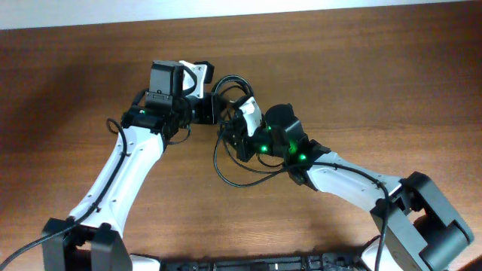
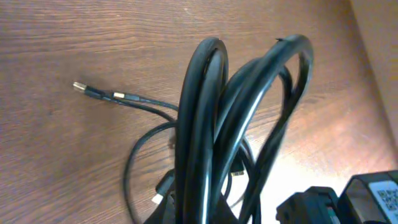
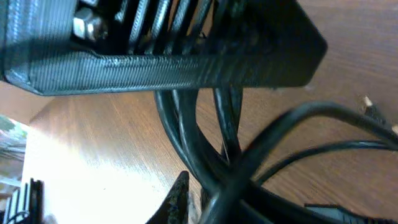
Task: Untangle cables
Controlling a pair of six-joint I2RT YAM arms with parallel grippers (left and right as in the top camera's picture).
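Observation:
The cables are a tangle of thin black cords hanging between my two grippers near the table's middle, and one loose loop sags toward the front. My left gripper is shut on the cables; in its wrist view the bundle rises in tall loops out of the jaws. A plug end with a metal tip lies on the wood to the left. My right gripper is shut on the cables just beside the left one. In the right wrist view one finger shows beside the crossed cords; the other is hidden.
The wooden table spreads round both arms. The left gripper's black body fills the top of the right wrist view, very close. The right arm's dark housing sits at the lower right of the left wrist view.

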